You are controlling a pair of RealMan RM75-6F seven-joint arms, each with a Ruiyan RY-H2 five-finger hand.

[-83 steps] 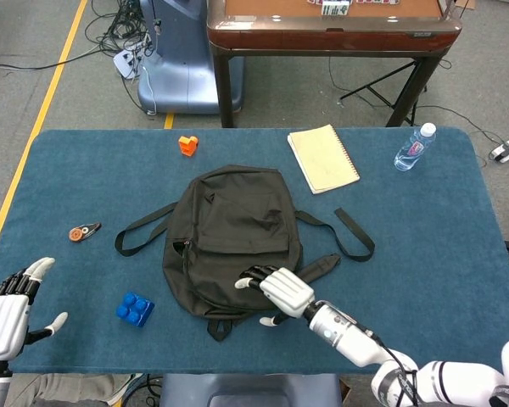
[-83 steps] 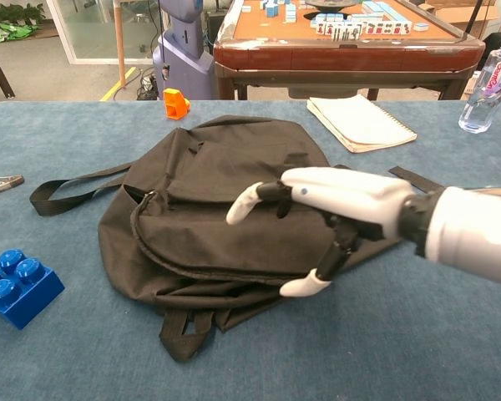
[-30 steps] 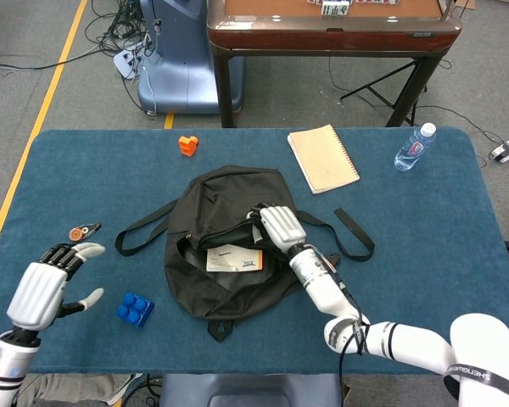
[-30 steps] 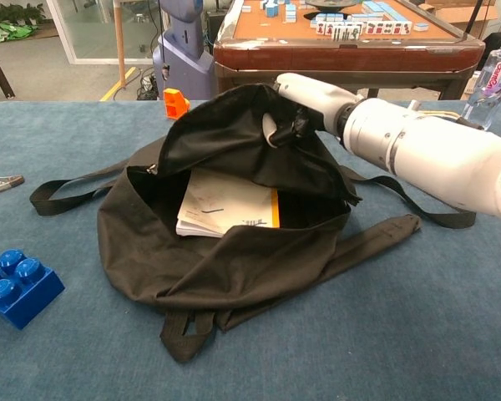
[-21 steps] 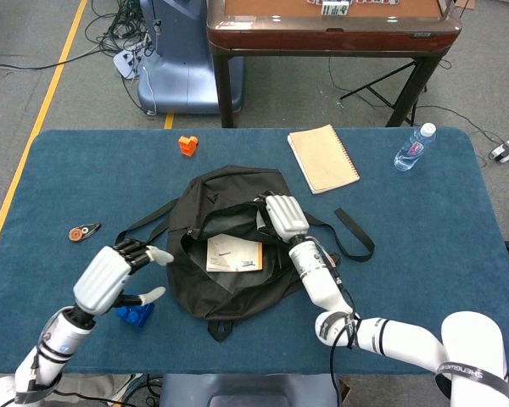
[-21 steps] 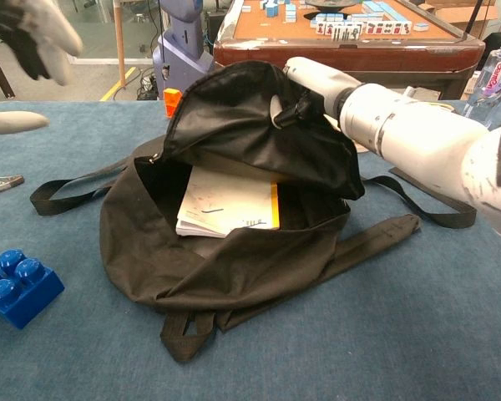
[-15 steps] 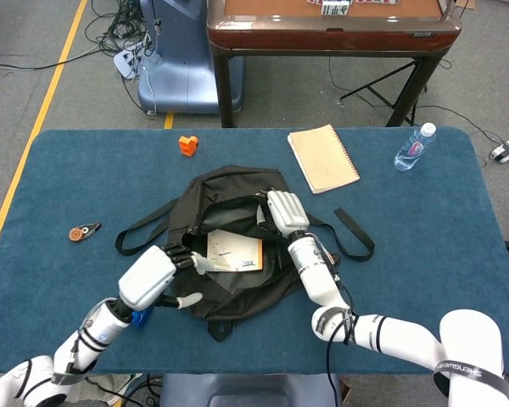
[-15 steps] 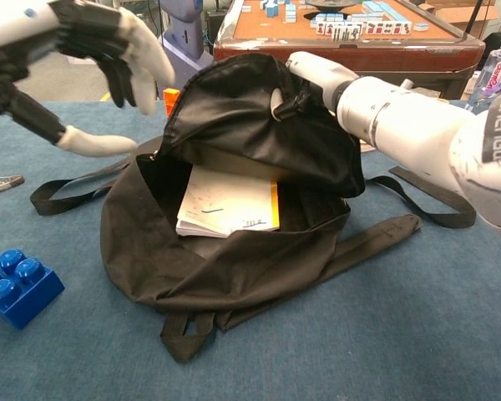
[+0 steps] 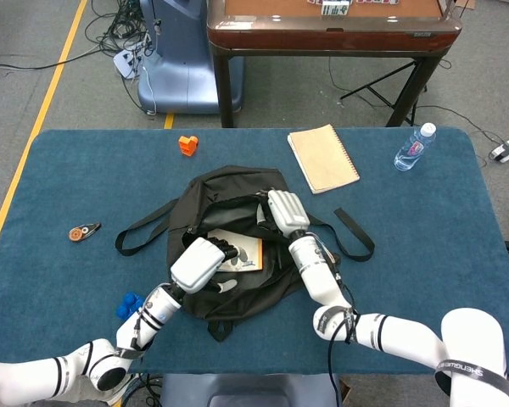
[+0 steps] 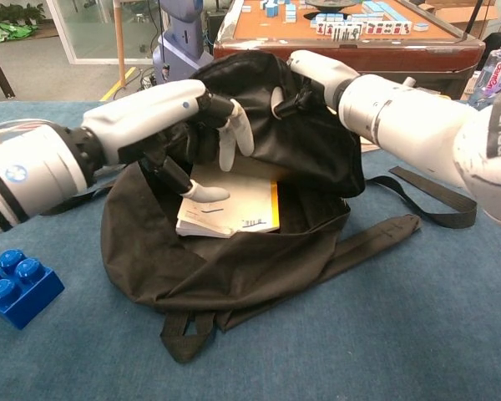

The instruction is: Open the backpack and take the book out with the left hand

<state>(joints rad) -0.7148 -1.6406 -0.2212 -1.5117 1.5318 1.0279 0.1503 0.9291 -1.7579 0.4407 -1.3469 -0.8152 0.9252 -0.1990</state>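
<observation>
The black backpack (image 9: pixel 231 298) (image 10: pixel 234 267) lies in the middle of the blue table with its main opening gaping. My right hand (image 9: pixel 285 213) (image 10: pixel 313 77) grips the top flap and holds it lifted. Inside lies a white book (image 9: pixel 248 250) (image 10: pixel 242 205) with an orange edge, flat and partly shadowed. My left hand (image 9: pixel 200 264) (image 10: pixel 192 125) reaches into the opening with fingers spread, just above the book's left part. Its thumb is close to or touching the cover; it holds nothing.
A spiral notebook (image 9: pixel 322 158) (image 10: pixel 363 121) and a water bottle (image 9: pixel 415 147) (image 10: pixel 488 83) are at the back right. An orange block (image 9: pixel 187 145) sits behind the bag, a blue brick (image 9: pixel 129 303) (image 10: pixel 17 284) front left, a small orange tool (image 9: pixel 84 231) far left. Straps (image 9: pixel 355 233) trail right.
My left hand has travelled right from the table's left side into the backpack's opening, over the book. The right hand keeps the flap raised.
</observation>
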